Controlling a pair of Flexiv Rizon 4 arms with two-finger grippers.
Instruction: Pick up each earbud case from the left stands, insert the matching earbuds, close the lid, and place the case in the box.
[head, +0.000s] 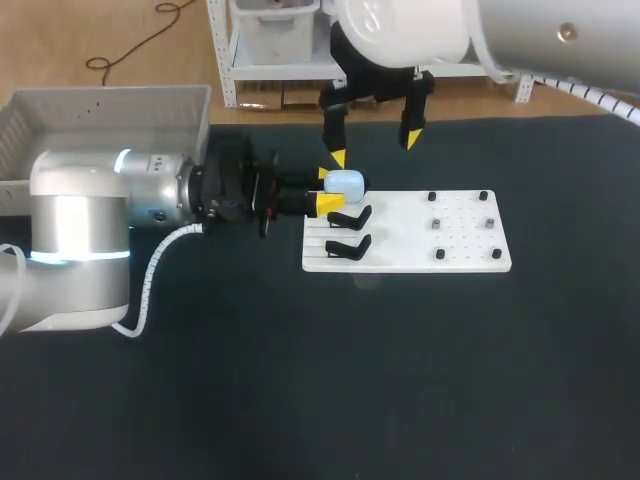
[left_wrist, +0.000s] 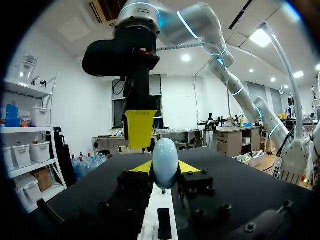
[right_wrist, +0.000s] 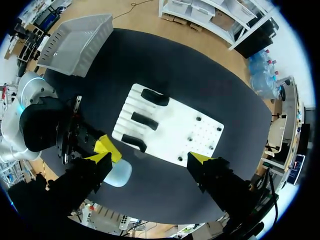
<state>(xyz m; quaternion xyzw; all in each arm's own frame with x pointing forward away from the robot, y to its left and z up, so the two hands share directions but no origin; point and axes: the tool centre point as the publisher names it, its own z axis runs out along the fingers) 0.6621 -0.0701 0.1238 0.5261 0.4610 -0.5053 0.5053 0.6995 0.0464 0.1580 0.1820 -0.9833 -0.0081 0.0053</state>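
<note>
The left gripper (head: 324, 190) is closed on the pale blue case (head: 347, 183), one yellow tip on each side, and holds it just off the far left corner of the white board (head: 420, 240). In the left wrist view the case (left_wrist: 165, 162) stands upright between the fingertips (left_wrist: 142, 167), lid shut. Three black stands (right_wrist: 145, 120) sit in a row along the board's left end. All three are bare in the right wrist view, where the case (right_wrist: 118, 173) lies just beyond the last stand, off the board's edge. The right gripper (head: 375, 146) hangs above the board's far edge with its fingers spread wide and nothing between them. One of its tips is close to the case, but whether they touch cannot be told. Small black pegs (head: 437, 224) dot the board's right half. The grey box (head: 100, 110) sits well to the left of the board, at the table's far left corner.
</note>
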